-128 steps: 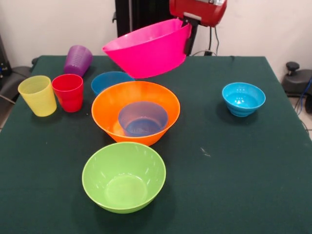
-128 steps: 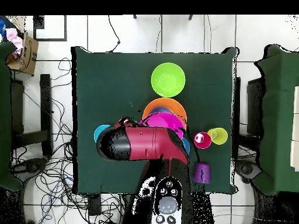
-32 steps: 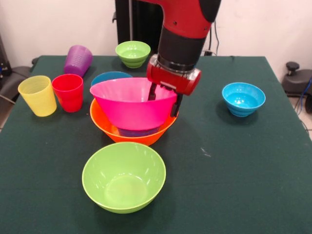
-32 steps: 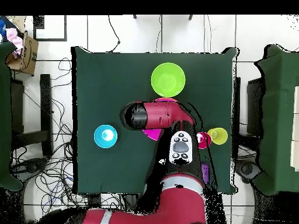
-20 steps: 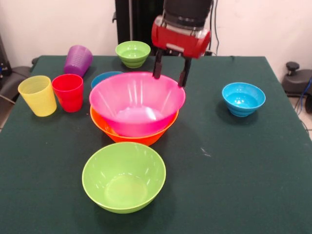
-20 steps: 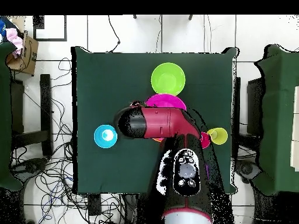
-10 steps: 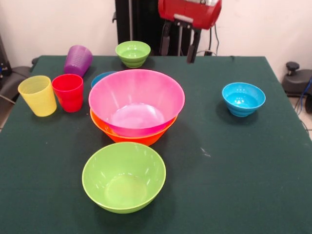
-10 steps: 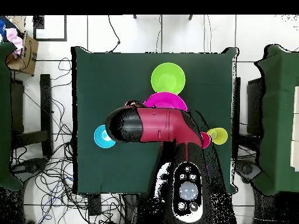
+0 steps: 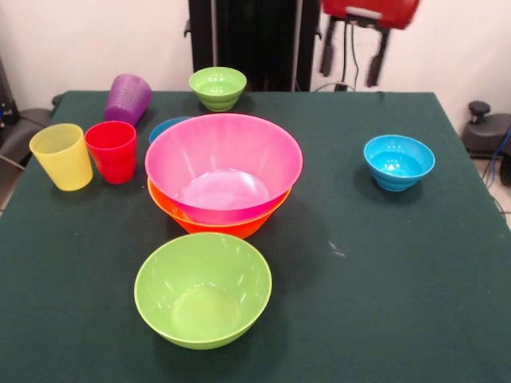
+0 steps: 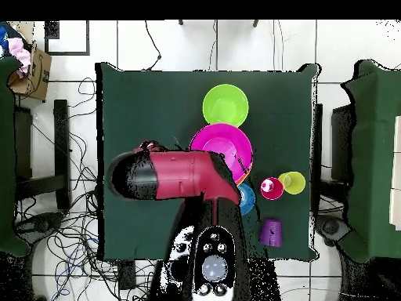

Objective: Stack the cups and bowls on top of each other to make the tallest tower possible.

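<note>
**A:** Bowls first, nearest to farthest from the pink bowl (image 9: 223, 163). Where does everything sit?

**B:** The pink bowl is nested in the orange bowl (image 9: 239, 226), mid-desk (image 9: 383, 271). That pair is the tower's base. In front of it stands the medium green bowl (image 9: 203, 289), close but apart. Behind it a blue bowl (image 9: 165, 125) peeks out. Beside that are the red cup (image 9: 112, 150) and yellow cup (image 9: 61, 155), with the purple cup (image 9: 128, 99) tilted further back. The small green bowl (image 9: 218, 86) sits at the far edge. Another blue bowl (image 9: 398, 161) stands well apart from the pink one.

**A:** And your fingers (image 9: 350, 49)?

**B:** Spread wide, holding nothing, raised above mid-desk, beside the pink bowl.

**A:** The next step?

**B:** I judge the blue bowl standing well apart goes next. I'd pinch its rim, keep it level, and centre it over the pink one before letting go.

**A:** Any writing?

**B:** None I can read.
</note>
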Available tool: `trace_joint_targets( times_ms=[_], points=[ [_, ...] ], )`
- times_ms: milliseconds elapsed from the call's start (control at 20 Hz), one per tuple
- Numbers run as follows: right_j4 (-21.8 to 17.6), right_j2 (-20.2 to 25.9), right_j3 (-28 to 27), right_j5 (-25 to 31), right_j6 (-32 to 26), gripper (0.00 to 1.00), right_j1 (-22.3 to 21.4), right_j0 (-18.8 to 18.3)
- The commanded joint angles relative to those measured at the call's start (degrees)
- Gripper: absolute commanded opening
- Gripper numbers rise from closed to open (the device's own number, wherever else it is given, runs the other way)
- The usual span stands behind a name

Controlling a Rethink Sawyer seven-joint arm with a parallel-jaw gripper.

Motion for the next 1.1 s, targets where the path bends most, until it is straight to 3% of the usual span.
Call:
trace_joint_targets(
  times_ms=[50, 600, 1100],
  points=[
    [1.89, -0.25, 5.79, -5.92, 15.04, 1.00, 6.31, 6.56],
    [4.01, -4.98, 4.03, -16.19, 16.84, 1.00, 15.49, 11.59],
    [6.54, -9.20, -2.09, -19.12, 16.13, 1.00, 22.54, 13.76]
  ],
)
